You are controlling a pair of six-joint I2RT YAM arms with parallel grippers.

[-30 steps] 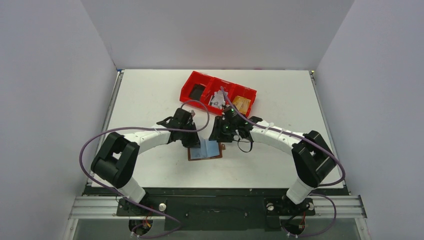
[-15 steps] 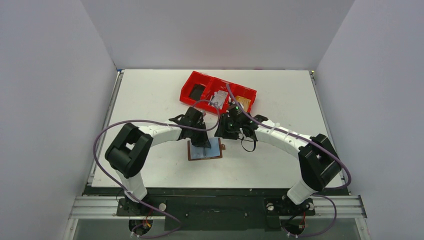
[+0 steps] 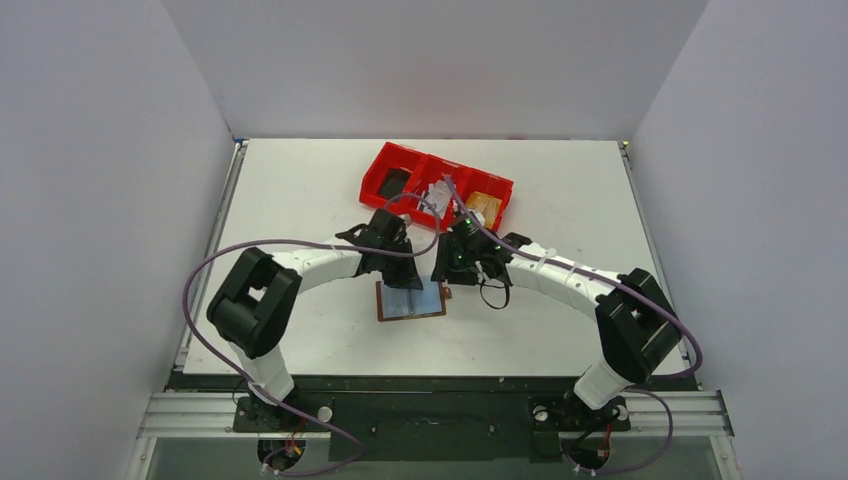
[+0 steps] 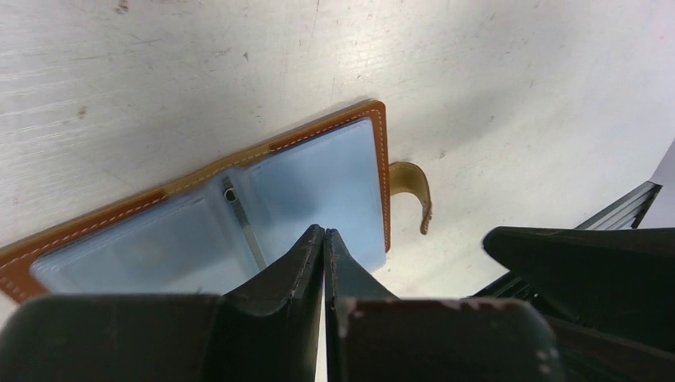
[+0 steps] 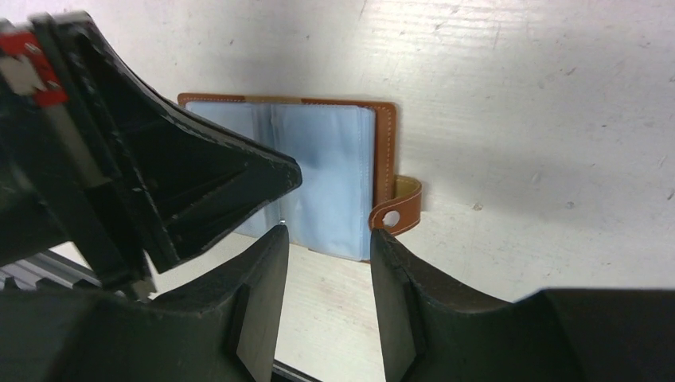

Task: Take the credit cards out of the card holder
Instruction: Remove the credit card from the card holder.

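Observation:
The brown card holder (image 3: 411, 303) lies open and flat on the table, its pale blue sleeves (image 4: 318, 183) facing up. I cannot tell whether a card sits inside them. My left gripper (image 4: 324, 232) is shut with nothing between its tips, which rest over the right-hand sleeve. My right gripper (image 5: 326, 231) is open and empty at the holder's edge (image 5: 318, 159), with one finger beside the snap tab (image 5: 396, 213). From above, the left gripper (image 3: 408, 282) and right gripper (image 3: 446, 280) meet over the holder. A tan-gold card (image 3: 483, 208) lies in the red tray.
The red three-compartment tray (image 3: 470, 180) stands just behind both grippers, with a dark item on the left and pale items in the middle. The two grippers are close together over the holder. White walls enclose the table on three sides.
The left arm swung right from the holder's left edge to over its sleeves. The right gripper shifted slightly back and right, still open. The holder has stayed in place.

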